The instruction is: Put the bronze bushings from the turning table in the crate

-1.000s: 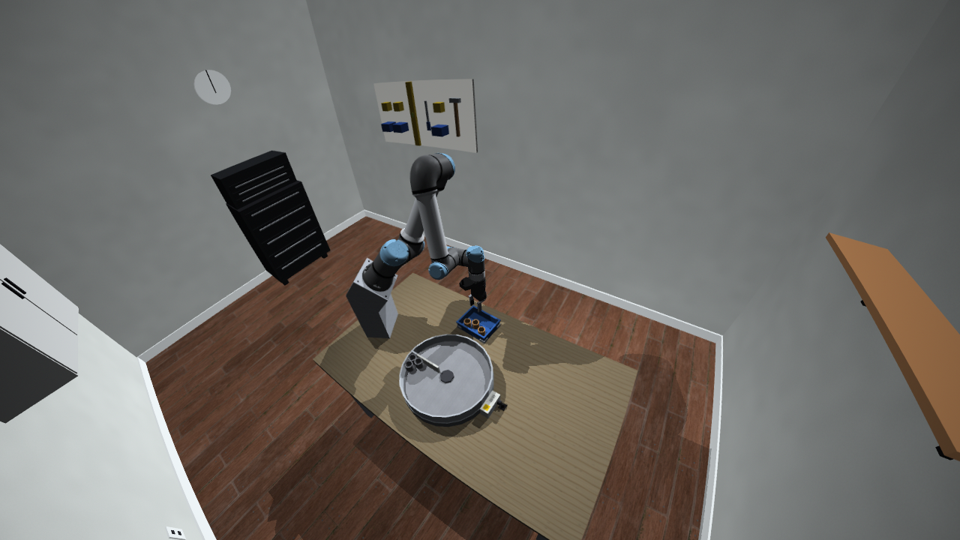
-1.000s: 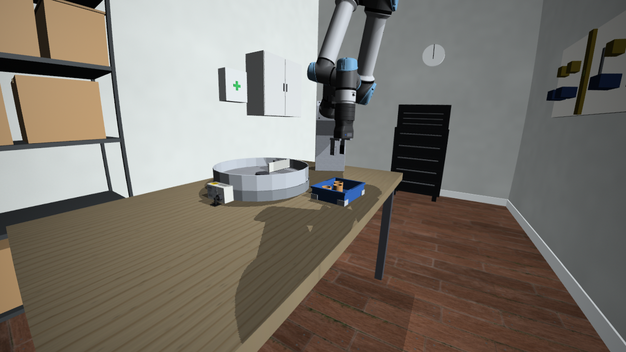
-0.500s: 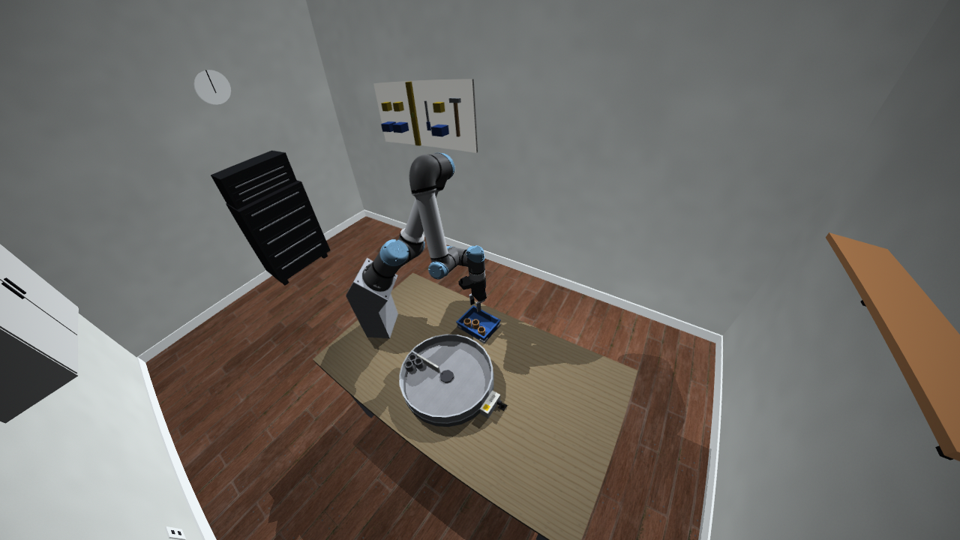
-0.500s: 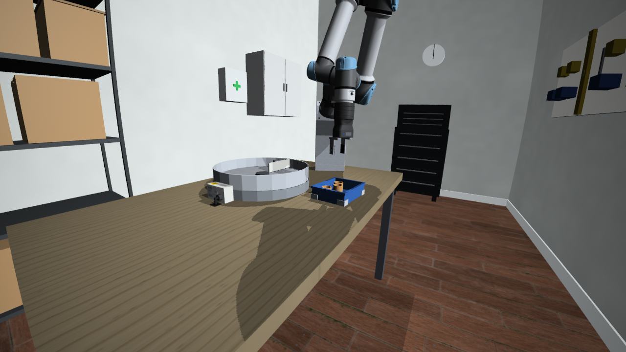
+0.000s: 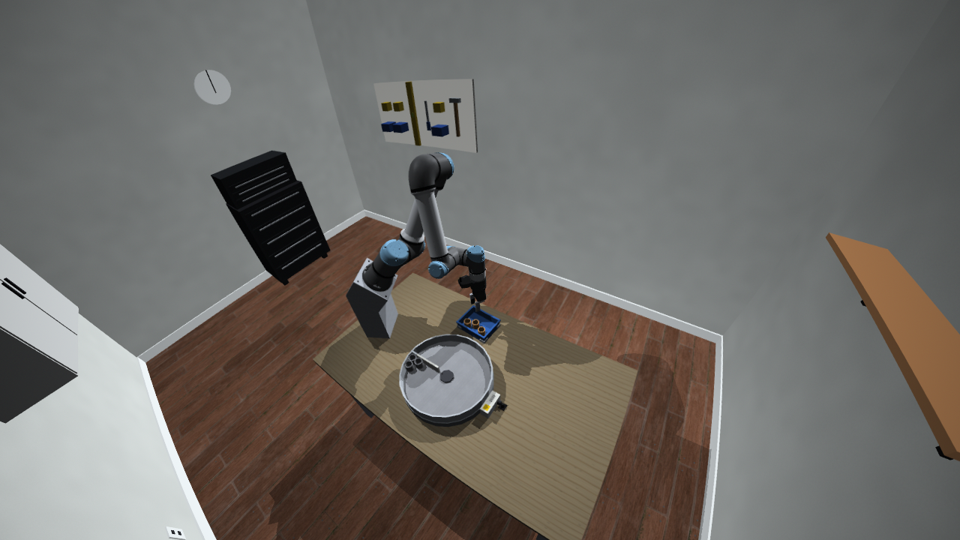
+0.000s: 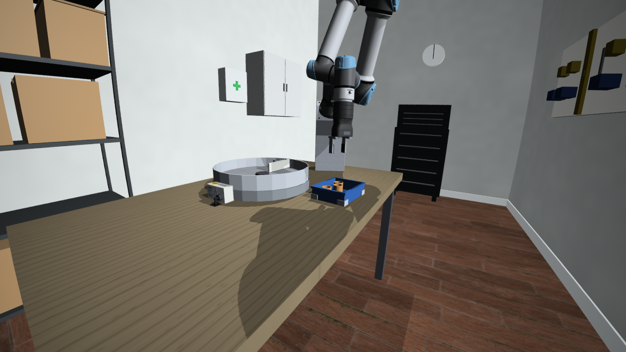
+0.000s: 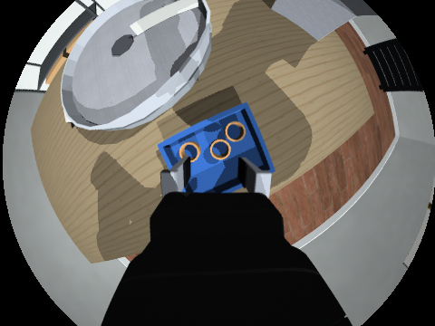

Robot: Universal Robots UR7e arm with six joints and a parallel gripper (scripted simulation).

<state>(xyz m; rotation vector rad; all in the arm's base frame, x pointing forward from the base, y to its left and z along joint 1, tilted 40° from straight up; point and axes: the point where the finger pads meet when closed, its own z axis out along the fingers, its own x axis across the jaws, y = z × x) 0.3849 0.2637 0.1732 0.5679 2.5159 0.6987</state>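
In the top view, three bronze bushings (image 5: 475, 322) (image 6: 338, 187) (image 7: 220, 149) sit in the blue crate (image 5: 493, 331) (image 6: 327, 195) (image 7: 259, 136) below the claw (image 5: 476, 305) (image 6: 337, 152) (image 7: 214, 167); in the exterior view, it hangs above them, apart; in the wrist view, its fingers stand wide open, holding nothing.

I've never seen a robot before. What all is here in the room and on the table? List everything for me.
bronze bushings: three, orange-brown, in the crate
crate: one, blue, on the table
steel bushings: about three, dark grey, on the turning table
turning table: one, grey, beside the crate
tool chest: one, black, by the wall
clock: one, pale, on the wall
robot arm: one, grey, black and blue
tool: one, open, above the crate
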